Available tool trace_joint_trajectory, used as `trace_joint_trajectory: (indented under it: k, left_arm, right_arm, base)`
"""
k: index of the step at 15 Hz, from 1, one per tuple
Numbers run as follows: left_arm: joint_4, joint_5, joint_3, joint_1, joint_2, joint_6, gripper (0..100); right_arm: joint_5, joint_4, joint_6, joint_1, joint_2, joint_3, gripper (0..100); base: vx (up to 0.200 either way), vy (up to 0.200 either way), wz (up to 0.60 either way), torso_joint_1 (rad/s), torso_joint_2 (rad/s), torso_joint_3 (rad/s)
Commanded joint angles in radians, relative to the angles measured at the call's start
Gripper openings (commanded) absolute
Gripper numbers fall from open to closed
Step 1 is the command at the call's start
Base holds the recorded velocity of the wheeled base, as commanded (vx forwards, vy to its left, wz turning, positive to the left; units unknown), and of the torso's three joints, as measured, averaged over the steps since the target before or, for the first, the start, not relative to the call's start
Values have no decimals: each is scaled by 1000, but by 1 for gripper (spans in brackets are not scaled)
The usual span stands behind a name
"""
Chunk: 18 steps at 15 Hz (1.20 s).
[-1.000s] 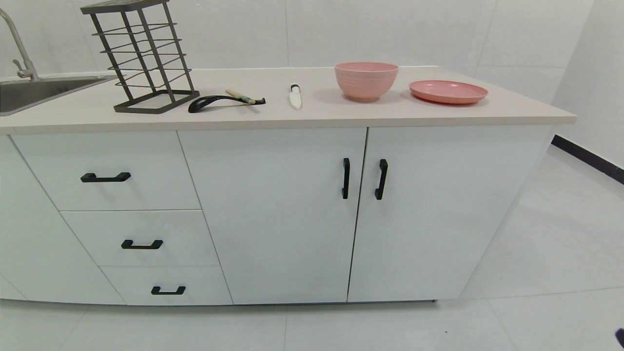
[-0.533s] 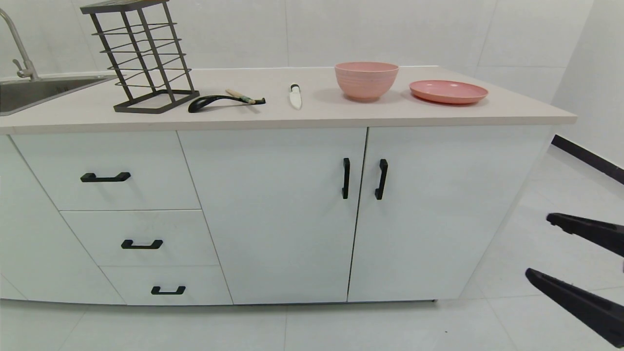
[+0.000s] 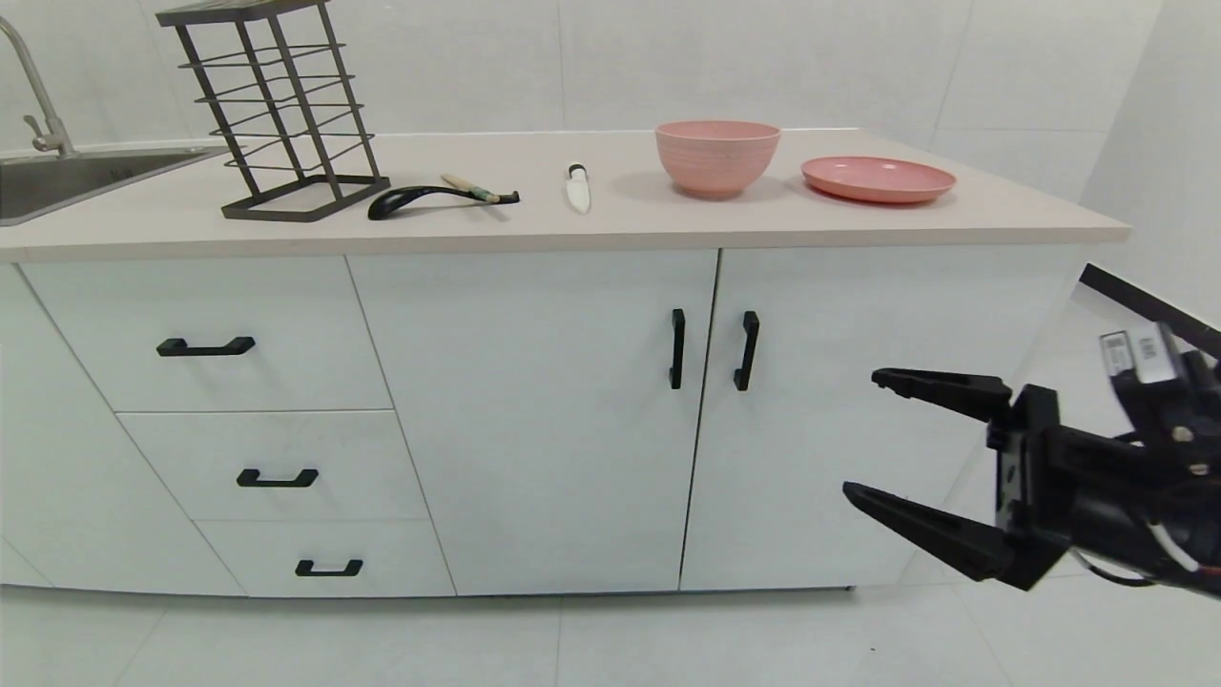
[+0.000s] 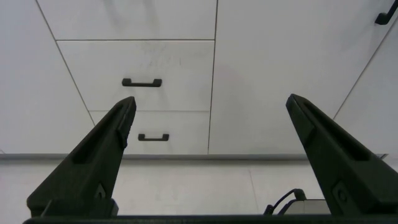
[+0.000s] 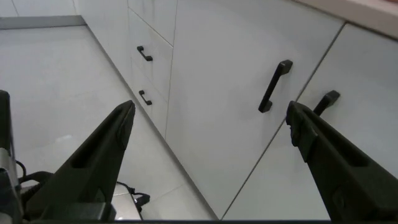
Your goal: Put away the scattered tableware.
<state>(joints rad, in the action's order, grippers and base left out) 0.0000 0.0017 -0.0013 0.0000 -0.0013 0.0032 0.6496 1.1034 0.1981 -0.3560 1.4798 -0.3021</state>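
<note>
On the counter [image 3: 610, 224] lie a black ladle [image 3: 434, 198], a wooden-handled utensil [image 3: 467, 186] and a white knife [image 3: 577, 189]. A pink bowl [image 3: 717, 157] and a pink plate [image 3: 878, 179] sit further right. My right gripper [image 3: 863, 436] hangs open and empty in front of the right cabinet door, well below the counter. In the right wrist view this gripper [image 5: 209, 115] faces the two door handles [image 5: 275, 86]. My left gripper [image 4: 211, 102] is open and empty, low down, facing the lower drawers [image 4: 142, 82].
A black wire dish rack [image 3: 281, 110] stands at the counter's left, beside a steel sink [image 3: 67, 181] with a tap. Below are three drawers [image 3: 205, 346] on the left and double doors with black handles [image 3: 711, 349]. The floor is pale tile.
My right gripper has come into the head view from the lower right, moving up and left toward the right cabinet door. The tableware has not moved.
</note>
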Motion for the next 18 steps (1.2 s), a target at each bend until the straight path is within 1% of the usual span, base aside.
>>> trace_joint_trajectory:
  k: [1, 2, 3, 4, 5, 7, 8, 9, 10, 11, 12, 13, 14, 15, 16, 17, 18]
  left_arm:
    - [0, 0, 0, 0, 1, 1, 100]
    - [-2, -2, 0, 0, 1, -14, 100]
    - [-3, -9, 0, 0, 1, -45, 100]
    - [-5, -9, 0, 0, 1, -52, 100]
    - [-6, -11, 0, 2, 1, -42, 100]
    - [-9, -9, 0, 3, 1, -42, 100]
    - [-41, -11, -16, 3, 1, -45, 100]
    - [-141, -20, -118, 8, 14, -51, 100]
    - [-137, -40, -224, 29, 64, -48, 100]
    - [-117, -68, -256, 31, 99, -48, 100]
    - [-103, -103, -249, 14, 121, -46, 100]
    - [-98, -121, -249, 5, 150, -42, 100]
    - [-104, -161, -260, 2, 236, 8, 100]
    - [-120, -193, -279, 0, 319, 70, 100]
    - [-138, -226, -307, -9, 389, 113, 100]
    - [-155, -266, -333, -21, 457, 132, 100]
    - [-167, -307, -361, -32, 521, 141, 100]
  right_arm:
    - [25, 115, 14, 15, 260, -37, 100]
    - [25, 136, 15, 20, 310, -63, 100]
    - [25, 144, 15, 20, 341, -89, 100]
    - [27, 145, 15, 20, 352, -103, 100]
    - [25, 145, 17, 20, 356, -112, 100]
    - [25, 147, 17, 23, 355, -88, 100]
    - [25, 158, 17, 35, 353, -63, 100]
    - [25, 165, 17, 43, 347, -37, 100]
    - [25, 174, 17, 55, 344, -22, 100]
    - [25, 181, 18, 69, 346, -20, 100]
    - [25, 181, 17, 74, 346, -25, 100]
    - [24, 181, 18, 74, 346, -22, 100]
    - [25, 181, 18, 81, 344, -20, 100]
    - [25, 181, 18, 84, 343, -22, 100]
    - [28, 181, 18, 83, 336, -22, 100]
    - [39, 182, 20, 83, 335, -18, 100]
    - [45, 182, 23, 84, 335, -18, 100]
  base:
    - [0, 0, 0, 0, 0, 0]
    - [0, 0, 0, 0, 0, 0]
    - [0, 0, 0, 0, 0, 0]
    - [0, 0, 0, 0, 0, 0]
    - [0, 0, 0, 0, 0, 0]
    - [0, 0, 0, 0, 0, 0]
    - [0, 0, 0, 0, 0, 0]
    - [0, 0, 0, 0, 0, 0]
    - [0, 0, 0, 0, 0, 0]
    - [0, 0, 0, 0, 0, 0]
    - [0, 0, 0, 0, 0, 0]
    - [0, 0, 0, 0, 0, 0]
    - [0, 0, 0, 0, 0, 0]
    - [0, 0, 0, 0, 0, 0]
    - [0, 0, 0, 0, 0, 0]
    - [0, 0, 0, 0, 0, 0]
    - [0, 0, 0, 0, 0, 0]
